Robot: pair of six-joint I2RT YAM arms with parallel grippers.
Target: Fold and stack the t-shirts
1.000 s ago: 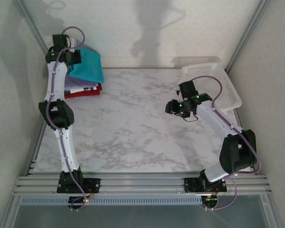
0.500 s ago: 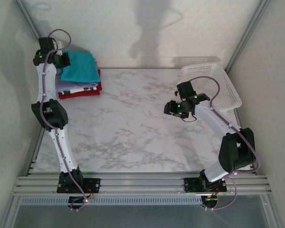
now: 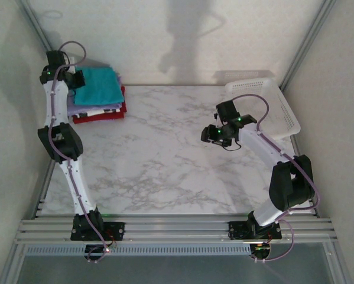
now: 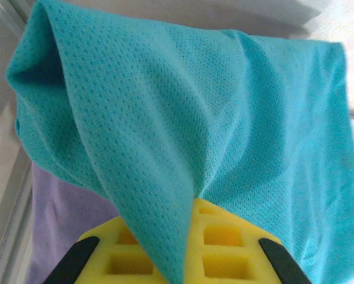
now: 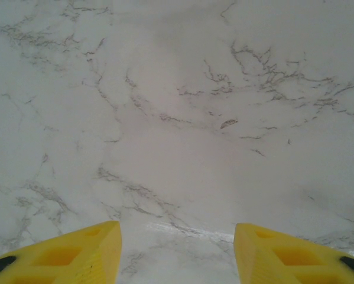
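- The left gripper [image 3: 76, 78] was seen clenched on a fold of the teal t-shirt [image 3: 98, 86], at the far left corner of the table [image 3: 165, 160].
- In the left wrist view, the teal t-shirt [image 4: 182, 112] was pinched between the yellow fingers [image 4: 224, 236] of the left gripper [image 4: 194, 213], the cloth being draped away from them.
- The teal t-shirt was laid on top of a stack, with a lavender t-shirt [image 3: 82, 109] under it and a red t-shirt [image 3: 103, 116] at the bottom.
- The right gripper [image 3: 211, 135] was held released above bare table right of the middle, nothing being grasped.
- Its fingers [image 5: 76, 254] were parted over marble.
- A white basket [image 3: 247, 83] was placed at the far right.
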